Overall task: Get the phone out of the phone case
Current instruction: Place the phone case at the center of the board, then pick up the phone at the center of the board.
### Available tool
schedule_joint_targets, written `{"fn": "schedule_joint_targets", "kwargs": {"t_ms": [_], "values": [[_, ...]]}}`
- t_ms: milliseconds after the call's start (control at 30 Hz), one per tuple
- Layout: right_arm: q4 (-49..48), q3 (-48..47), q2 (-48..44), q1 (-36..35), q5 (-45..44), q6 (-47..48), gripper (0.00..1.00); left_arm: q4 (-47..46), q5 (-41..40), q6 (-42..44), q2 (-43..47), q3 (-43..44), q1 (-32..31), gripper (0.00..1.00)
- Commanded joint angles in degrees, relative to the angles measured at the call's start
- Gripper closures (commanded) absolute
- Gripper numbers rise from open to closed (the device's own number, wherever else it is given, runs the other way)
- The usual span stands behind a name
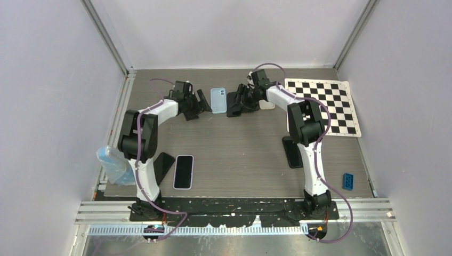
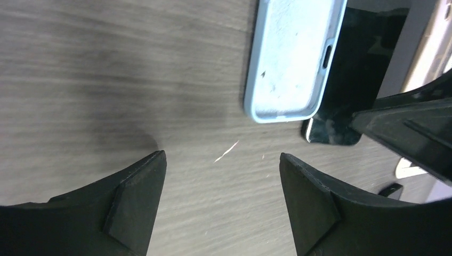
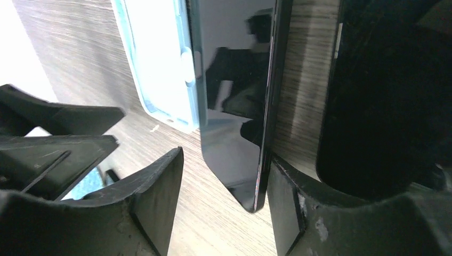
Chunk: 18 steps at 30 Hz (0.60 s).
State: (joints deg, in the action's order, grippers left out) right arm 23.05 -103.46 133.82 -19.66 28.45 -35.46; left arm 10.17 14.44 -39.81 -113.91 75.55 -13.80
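- While its jaws stand apart on nothing, the left end effector (image 2: 221, 156) hovers over the surface (image 2: 80, 80).
- Just right of it lies the light-blue phone case (image 2: 290, 58), empty.
- Next comes the black phone (image 2: 352, 80), out of the case, alongside it.
- The right end effector (image 3: 225, 156) straddles the phone's end, jaws released.
- Extraction looks done; only withdrawal seems left.

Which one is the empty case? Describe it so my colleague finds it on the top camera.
Start at the checkerboard mat on the table's far right and move left along the far edge. Just past the black phone lies the case, close on its left. It is the only pale blue slab; the cased phone near the front edge shows a dark screen.
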Motion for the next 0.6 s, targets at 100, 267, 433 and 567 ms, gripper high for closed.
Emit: {"fn": "schedule_joint_targets", "kwargs": {"t_ms": [100, 267, 433, 567], "values": [[11.0, -2.0, -5.4, -1.0, -11.7, 9.9, 0.22, 11.4, -6.4, 5.5, 11.8, -1.5, 0.3, 0.12], [9.7, 1.3, -10.0, -2.1, -13.8, 11.6, 0.17, 18.1, -9.8, 6.5, 18.2, -3.8, 0.2, 0.11], [7.7, 8.4, -20.2, -3.8, -15.5, 10.9, 0.17, 22.5, -13.4, 6.5, 25.8, -10.8, -0.7, 0.11], [3.9, 19.1, -30.3, -5.5, -14.7, 7.8, 0.15, 26.4, -13.9, 5.6, 34.7, -18.2, -2.1, 0.11]]}}
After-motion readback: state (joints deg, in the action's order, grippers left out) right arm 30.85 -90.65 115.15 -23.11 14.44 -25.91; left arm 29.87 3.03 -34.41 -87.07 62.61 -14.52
